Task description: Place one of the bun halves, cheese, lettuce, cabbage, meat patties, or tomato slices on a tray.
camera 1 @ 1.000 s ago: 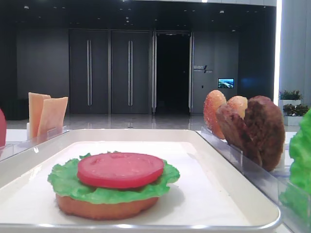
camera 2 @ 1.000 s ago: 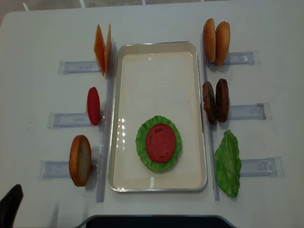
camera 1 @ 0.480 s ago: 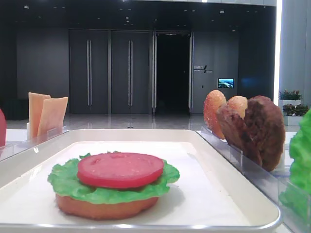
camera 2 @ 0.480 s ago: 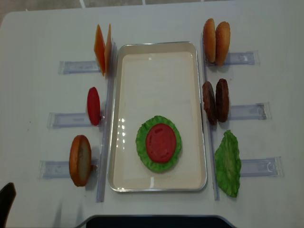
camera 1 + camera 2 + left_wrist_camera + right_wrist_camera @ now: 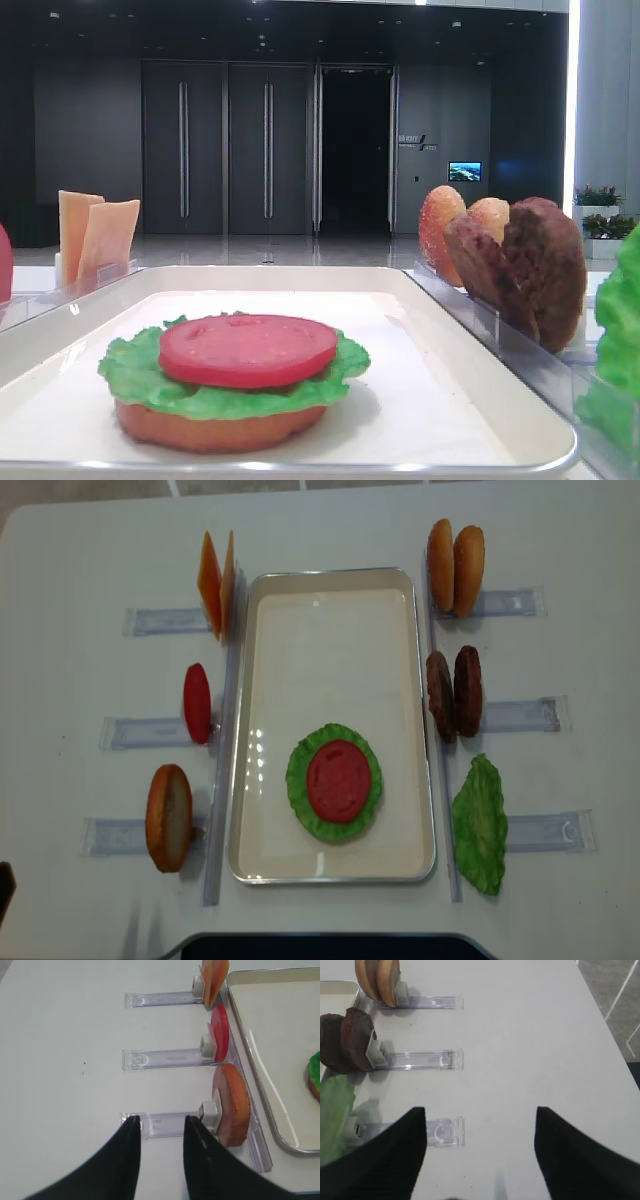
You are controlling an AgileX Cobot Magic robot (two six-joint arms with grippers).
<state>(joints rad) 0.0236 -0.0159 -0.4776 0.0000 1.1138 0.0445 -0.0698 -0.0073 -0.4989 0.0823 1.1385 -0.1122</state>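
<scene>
On my overhead view the tray (image 5: pixel 330 600) holds one stack near its front end: a tomato slice (image 5: pixel 338 781) on a green leaf (image 5: pixel 299 795) on a bun half (image 5: pixel 205 430). My left gripper (image 5: pixel 160 1155) has a narrow gap with nothing in it; my right gripper (image 5: pixel 480 1155) is spread wide over bare table (image 5: pixel 530 1035).

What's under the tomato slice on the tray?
A green lettuce leaf lies right under the tomato slice, and below it an orange-brown bun half rests on the tray. The overhead view shows only tomato and lettuce; the bun is covered there.
</scene>
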